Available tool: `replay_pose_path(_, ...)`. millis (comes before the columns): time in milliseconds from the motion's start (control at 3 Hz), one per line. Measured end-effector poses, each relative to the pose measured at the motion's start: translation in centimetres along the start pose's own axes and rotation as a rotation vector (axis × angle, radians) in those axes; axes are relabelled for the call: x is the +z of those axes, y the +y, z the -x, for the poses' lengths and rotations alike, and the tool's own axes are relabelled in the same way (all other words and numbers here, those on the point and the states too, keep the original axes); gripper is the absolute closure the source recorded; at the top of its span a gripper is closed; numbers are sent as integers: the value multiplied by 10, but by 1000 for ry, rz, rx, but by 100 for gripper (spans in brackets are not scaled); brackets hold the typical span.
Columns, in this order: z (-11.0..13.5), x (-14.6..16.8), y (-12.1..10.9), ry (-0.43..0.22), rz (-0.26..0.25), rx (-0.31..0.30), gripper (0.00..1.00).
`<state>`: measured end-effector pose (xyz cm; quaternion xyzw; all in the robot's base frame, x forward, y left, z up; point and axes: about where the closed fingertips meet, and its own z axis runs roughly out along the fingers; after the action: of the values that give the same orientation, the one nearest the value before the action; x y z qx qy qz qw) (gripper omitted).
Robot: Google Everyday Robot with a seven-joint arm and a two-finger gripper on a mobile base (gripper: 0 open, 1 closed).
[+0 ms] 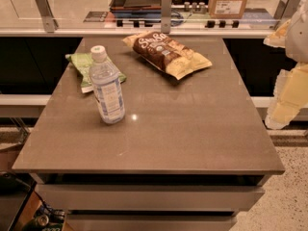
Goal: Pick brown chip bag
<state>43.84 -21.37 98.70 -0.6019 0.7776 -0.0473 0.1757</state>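
Currently brown chip bag lies flat toward far side of tabletop, set diagonally, nothing on it. Its right flank is unobstructed, so probably the easiest side to approach.

Water bottle stands upright at left, nearer camera, apart from brown bag. Green bag lies flat behind bottle, partly hidden by it, no contact with brown bag.

Tool sits at right frame edge, beyond tabletop's right side, well apart from bag. Fingers apart. Arm mostly out of frame.

Judgement: grasp not yet started. Next move calls for travel left and toward far side, then descent onto bag.
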Motion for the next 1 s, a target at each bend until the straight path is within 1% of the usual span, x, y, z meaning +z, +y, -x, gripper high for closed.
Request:
replay_pose_path(333, 1, 0, -1, -1, -1, 0, 0)
replay_pose_path(667, 11, 12, -24, -59, 19, 1, 0)
replay_pose_path(1000, 27, 29, -62, -158, 22, 49, 0)
